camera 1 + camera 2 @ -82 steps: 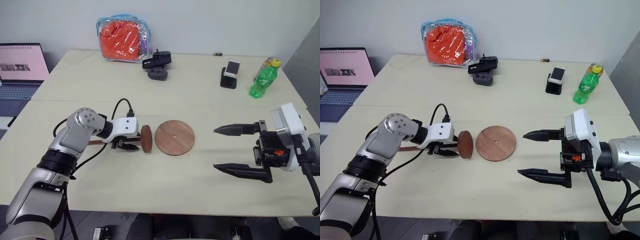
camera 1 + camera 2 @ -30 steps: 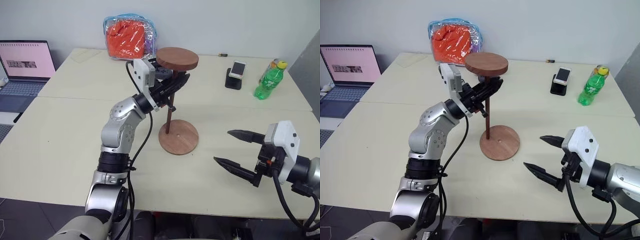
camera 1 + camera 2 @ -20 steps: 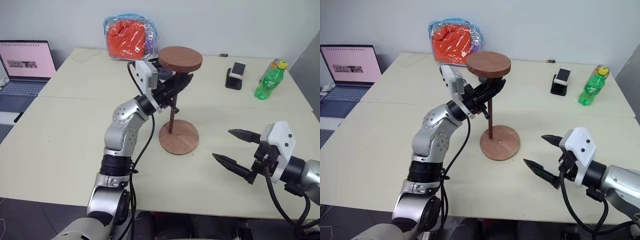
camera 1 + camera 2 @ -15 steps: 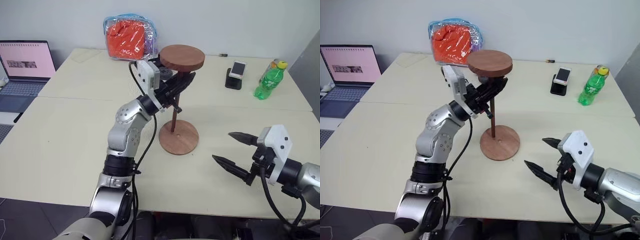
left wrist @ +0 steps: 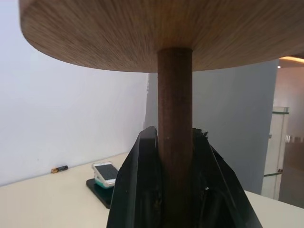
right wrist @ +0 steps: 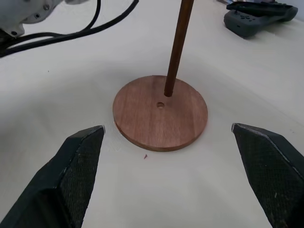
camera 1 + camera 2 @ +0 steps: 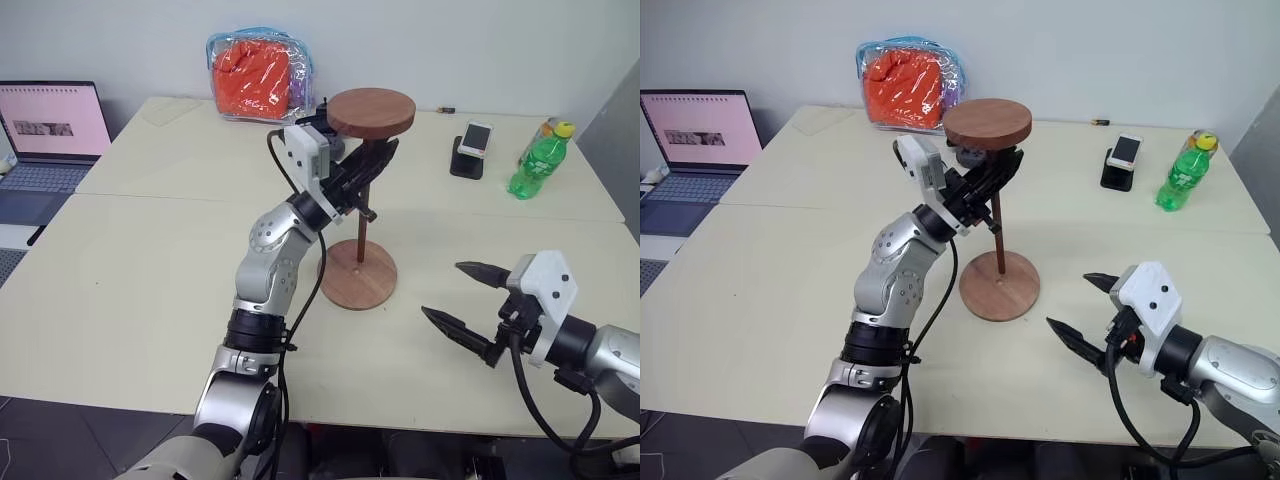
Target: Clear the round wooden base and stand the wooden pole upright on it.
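Behind the wooden pole (image 7: 361, 215), a clear pouch (image 7: 258, 75) holds orange cloth.

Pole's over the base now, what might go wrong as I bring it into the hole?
1. The wooden pole has its tip beside the centre hole of the round wooden base, not in it; pushing down could skid or shove the base.
2. The left gripper holds it just under the heavy top disc, so the leaning pole may topple once released.

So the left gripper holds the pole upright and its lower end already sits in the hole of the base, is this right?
Not quite. The left gripper holds the wooden pole upright, but its lower end is beside the hole of the round wooden base, not in it; the right wrist view shows the hole uncovered.
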Motion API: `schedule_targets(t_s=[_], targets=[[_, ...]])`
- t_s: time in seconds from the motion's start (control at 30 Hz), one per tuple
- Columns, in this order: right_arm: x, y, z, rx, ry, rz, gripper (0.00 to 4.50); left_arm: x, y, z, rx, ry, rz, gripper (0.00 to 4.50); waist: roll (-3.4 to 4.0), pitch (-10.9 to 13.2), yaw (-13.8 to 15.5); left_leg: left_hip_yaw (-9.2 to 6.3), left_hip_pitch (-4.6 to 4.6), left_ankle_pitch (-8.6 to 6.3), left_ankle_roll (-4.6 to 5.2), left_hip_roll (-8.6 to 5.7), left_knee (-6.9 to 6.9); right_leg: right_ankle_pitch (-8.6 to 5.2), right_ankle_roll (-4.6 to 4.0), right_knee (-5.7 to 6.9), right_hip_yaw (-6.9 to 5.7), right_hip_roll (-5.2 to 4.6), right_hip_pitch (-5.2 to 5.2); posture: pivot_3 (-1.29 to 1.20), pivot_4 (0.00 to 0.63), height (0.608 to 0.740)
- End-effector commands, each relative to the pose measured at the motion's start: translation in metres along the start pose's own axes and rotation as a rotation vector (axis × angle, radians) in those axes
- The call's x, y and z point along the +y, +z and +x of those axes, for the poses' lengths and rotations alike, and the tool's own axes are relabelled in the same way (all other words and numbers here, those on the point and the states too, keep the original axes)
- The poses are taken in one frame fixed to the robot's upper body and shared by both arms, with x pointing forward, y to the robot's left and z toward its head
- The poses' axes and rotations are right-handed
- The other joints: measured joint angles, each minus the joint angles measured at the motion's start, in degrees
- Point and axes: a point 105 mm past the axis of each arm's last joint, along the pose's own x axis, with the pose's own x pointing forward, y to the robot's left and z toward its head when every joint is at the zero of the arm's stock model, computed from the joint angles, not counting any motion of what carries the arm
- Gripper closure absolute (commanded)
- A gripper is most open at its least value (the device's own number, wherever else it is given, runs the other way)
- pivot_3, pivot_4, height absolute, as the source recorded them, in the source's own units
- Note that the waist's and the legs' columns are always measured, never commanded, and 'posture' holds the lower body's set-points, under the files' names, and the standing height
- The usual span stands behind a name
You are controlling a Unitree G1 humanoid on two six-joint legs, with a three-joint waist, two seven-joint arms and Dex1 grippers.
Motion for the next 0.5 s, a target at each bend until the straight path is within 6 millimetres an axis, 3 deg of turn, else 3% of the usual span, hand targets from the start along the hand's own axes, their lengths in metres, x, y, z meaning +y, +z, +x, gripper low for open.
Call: schedule_targets(t_s=[0.03, 0.5], targets=[[0.0185, 0.0183, -0.0015, -0.063, 0.050, -0.077, 0.00, -0.0079, 0.0044, 0.0009, -0.024, -0.021, 0.028, 4.21, 0.00, 0.0, 0.0, 0.00, 0.00, 0.00, 0.00, 0.00, 0.00, 0.00, 0.00, 0.00, 0.00, 0.00, 0.00, 0.00, 0.150, 0.740], [0.0244, 0.0197, -0.0016, -0.068, 0.059, 0.009, 0.00, -0.0129, -0.0006, -0.0066, 0.004, -0.028, 0.029, 4.21, 0.00, 0.0, 0.0, -0.01, 0.00, 0.00, 0.00, 0.02, 0.00, 0.00, 0.00, 0.01, 0.00, 0.00, 0.00, 0.00, 0.150, 0.740]])
